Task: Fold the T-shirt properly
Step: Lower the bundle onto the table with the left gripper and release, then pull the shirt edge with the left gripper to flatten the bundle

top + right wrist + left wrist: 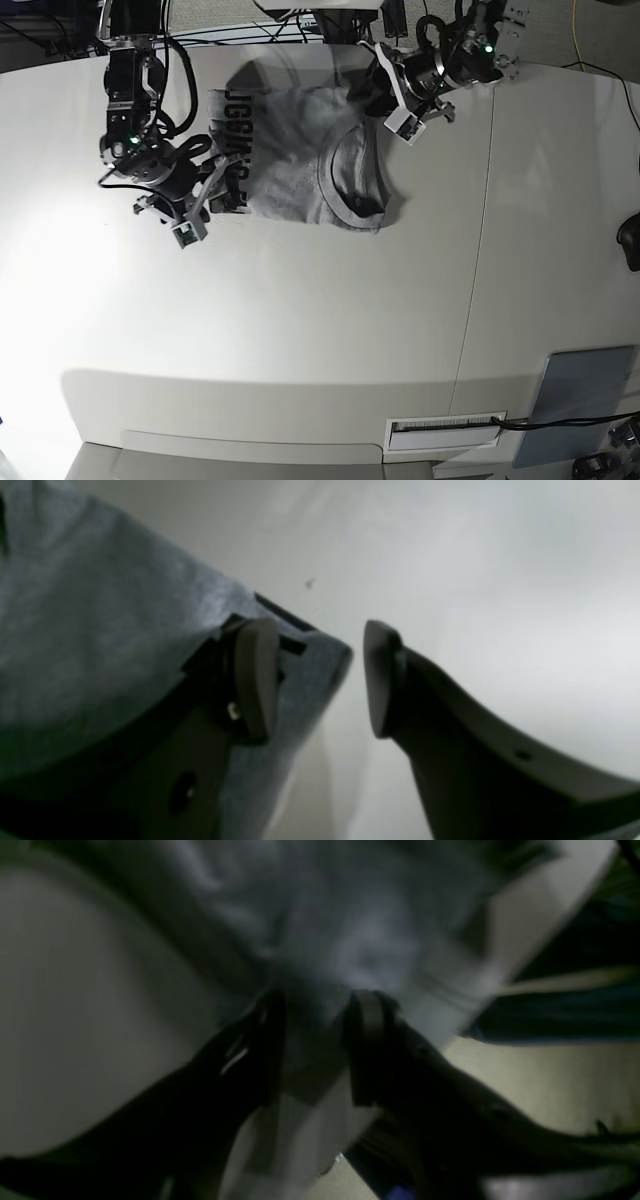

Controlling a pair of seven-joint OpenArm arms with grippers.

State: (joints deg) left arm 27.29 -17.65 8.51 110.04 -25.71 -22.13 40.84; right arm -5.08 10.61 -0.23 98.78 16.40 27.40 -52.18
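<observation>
The heather-grey T-shirt (300,170) lies folded on the white table (300,330) at the back centre. Its black lettering is at its left end and its ribbed neck faces right. My right gripper (192,208) is at the shirt's left edge. In the right wrist view it (320,675) stands open, one finger (255,680) above the cloth (100,605) and a corner of the fabric reaching into the gap. My left gripper (398,105) is over the shirt's right back end. In the blurred left wrist view its jaws (317,1040) stand apart with grey cloth (350,915) between them.
A seam (480,250) runs down the table right of the shirt. A grey panel (585,400) and a label strip (445,427) sit at the front right. A dark object (630,240) pokes in at the right edge. Cables lie behind the table's back edge.
</observation>
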